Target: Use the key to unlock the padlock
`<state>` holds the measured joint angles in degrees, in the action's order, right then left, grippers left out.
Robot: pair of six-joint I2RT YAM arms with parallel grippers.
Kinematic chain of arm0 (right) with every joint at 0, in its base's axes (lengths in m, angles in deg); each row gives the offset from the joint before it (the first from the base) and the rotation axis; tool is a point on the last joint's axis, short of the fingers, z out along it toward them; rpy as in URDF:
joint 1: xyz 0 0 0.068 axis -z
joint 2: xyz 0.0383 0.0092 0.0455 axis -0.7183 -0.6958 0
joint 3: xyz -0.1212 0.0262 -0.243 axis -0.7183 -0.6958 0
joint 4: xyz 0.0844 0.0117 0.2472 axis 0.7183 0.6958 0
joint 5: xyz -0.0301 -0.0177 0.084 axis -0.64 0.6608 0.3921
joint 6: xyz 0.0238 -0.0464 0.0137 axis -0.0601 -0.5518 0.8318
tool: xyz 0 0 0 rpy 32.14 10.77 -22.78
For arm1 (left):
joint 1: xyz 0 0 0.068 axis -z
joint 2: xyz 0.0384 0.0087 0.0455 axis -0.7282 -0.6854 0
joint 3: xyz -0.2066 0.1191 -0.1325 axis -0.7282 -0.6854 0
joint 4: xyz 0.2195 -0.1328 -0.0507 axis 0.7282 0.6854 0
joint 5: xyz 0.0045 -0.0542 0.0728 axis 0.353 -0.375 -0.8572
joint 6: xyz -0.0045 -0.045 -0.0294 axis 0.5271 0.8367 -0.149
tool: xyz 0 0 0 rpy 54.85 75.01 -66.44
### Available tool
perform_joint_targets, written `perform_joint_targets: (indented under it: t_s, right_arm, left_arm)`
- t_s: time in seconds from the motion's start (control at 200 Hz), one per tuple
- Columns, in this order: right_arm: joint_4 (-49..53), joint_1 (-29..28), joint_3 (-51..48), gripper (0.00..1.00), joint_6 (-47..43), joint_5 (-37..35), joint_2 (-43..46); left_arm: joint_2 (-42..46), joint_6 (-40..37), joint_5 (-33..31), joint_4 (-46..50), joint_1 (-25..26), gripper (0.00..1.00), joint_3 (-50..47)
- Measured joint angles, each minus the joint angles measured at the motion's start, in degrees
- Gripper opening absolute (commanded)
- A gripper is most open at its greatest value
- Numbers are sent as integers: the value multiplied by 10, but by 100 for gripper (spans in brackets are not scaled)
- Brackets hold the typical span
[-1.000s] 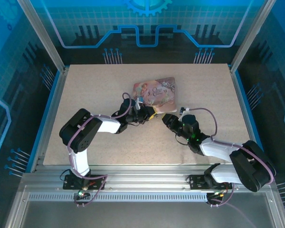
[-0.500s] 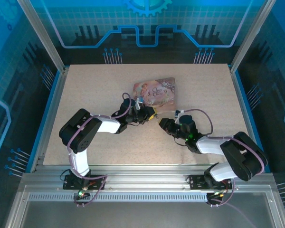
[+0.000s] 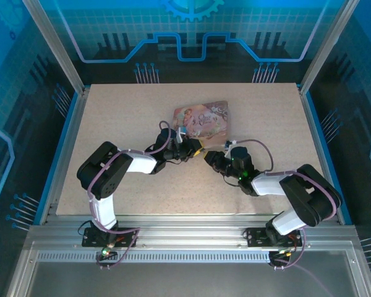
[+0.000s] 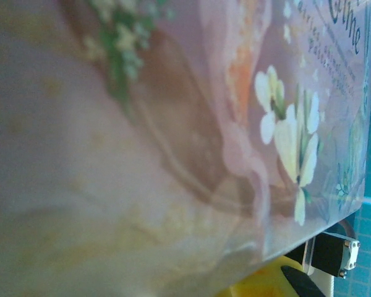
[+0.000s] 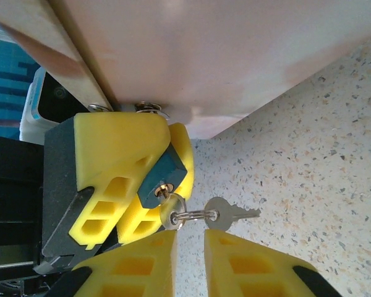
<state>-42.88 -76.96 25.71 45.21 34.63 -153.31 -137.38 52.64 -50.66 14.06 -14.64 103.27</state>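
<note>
Padlock [image 5: 162, 175] just beside the near edge of the pink tin [image 3: 201, 119], described from the arm bases outward. Nearest, on the base side of the tin and a little to its right, the right gripper [image 5: 190, 244] points at the tin. Its yellow fingers [image 5: 142, 266] stand parted by a narrow gap with nothing clamped between them. Just beyond their tips, between gripper and tin, a split ring [image 5: 195, 216] joins a key [image 5: 167, 213], seated in the brass keyway, to a second key [image 5: 232, 213] hanging above the speckled table [image 3: 111, 111]. Next comes the padlock itself: a small tilted block, its visible face dark teal, with the keyway facing away from the tin. The left gripper [image 3: 195, 149], reaching in from the tin's left, is clamped on the block with one yellow finger on either side. A metal loop [image 5: 149, 109] above the block touches the tin's edge; whether it hooks onto the tin cannot be told. Farthest, the tin lies flat on the table with its illustrated lid up.
</note>
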Motion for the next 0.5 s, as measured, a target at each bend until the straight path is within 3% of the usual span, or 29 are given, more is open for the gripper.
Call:
perform_joint_targets:
  t_s: [0.305, 0.5]
  right_arm:
    - [-4, 2, 20, 4, 5, 15, -24]
    - [-4, 3, 35, 2, 5, 28, -41]
  left_arm:
    - [0, 0, -16, 0, -1, 8, 0]
    - [-1, 4, -17, 0, 0, 8, 0]
